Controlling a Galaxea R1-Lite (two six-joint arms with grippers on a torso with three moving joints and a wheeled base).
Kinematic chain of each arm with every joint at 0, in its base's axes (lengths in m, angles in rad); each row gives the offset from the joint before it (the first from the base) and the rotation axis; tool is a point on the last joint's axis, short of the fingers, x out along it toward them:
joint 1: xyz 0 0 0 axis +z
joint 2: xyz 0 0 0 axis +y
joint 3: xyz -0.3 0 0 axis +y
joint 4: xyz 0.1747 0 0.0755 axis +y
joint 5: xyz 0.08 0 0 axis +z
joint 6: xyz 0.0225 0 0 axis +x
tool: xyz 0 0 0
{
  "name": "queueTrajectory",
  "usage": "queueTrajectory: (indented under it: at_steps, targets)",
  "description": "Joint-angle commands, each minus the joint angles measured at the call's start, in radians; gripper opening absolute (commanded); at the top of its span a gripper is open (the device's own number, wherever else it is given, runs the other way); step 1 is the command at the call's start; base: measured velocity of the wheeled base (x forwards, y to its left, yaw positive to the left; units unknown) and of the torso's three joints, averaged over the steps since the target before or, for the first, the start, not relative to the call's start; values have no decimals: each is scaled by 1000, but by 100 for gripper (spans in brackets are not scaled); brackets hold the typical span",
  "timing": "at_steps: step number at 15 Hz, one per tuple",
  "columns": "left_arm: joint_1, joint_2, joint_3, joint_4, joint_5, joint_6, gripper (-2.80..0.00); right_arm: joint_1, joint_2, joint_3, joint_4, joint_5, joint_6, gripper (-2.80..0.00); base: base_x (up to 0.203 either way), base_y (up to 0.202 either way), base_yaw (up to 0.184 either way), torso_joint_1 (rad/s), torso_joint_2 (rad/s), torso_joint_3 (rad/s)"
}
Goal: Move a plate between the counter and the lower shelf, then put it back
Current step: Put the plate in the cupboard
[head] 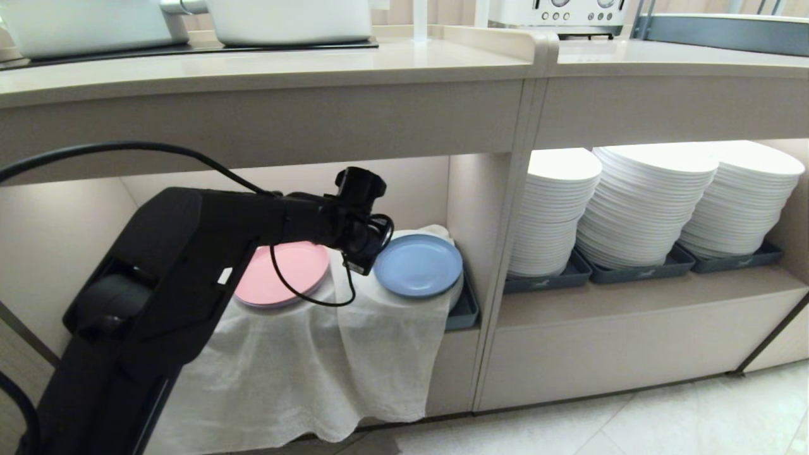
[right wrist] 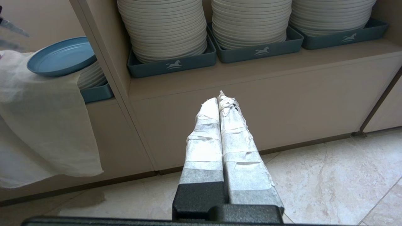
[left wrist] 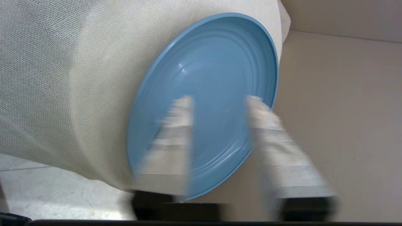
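Observation:
The light blue plate (head: 417, 265) (left wrist: 213, 72) (right wrist: 61, 56) lies on the white cloth (head: 316, 360) over a stack in the lower shelf (head: 471, 189), under the counter (head: 253, 69). My left gripper (head: 373, 253) (left wrist: 220, 100) is at the plate's near left edge. Its taped fingers (left wrist: 176, 131) are blurred and stand apart, both tips over the plate's face. My right gripper (right wrist: 220, 95) is shut and empty, low before the cabinet front, above the floor.
A pink plate (head: 284, 272) lies on the cloth to the left, partly behind my arm. Tall white plate stacks (head: 644, 202) in grey trays (head: 632, 272) fill the right compartment. White pots (head: 291, 19) stand on the counter and a toaster (head: 556, 12) on the adjoining top.

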Motion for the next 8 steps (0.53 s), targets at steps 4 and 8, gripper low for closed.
queueTrajectory:
  at_steps: [4,8]
  targets:
    - [-1,-25,59,7,-1,-9,-280,0,0,0,0,0,0,-280,0,0,0,0,0,0]
    - [-1,-81,179,4,-2,-9,-280,0,0,0,0,0,0,-280,0,0,0,0,0,0]
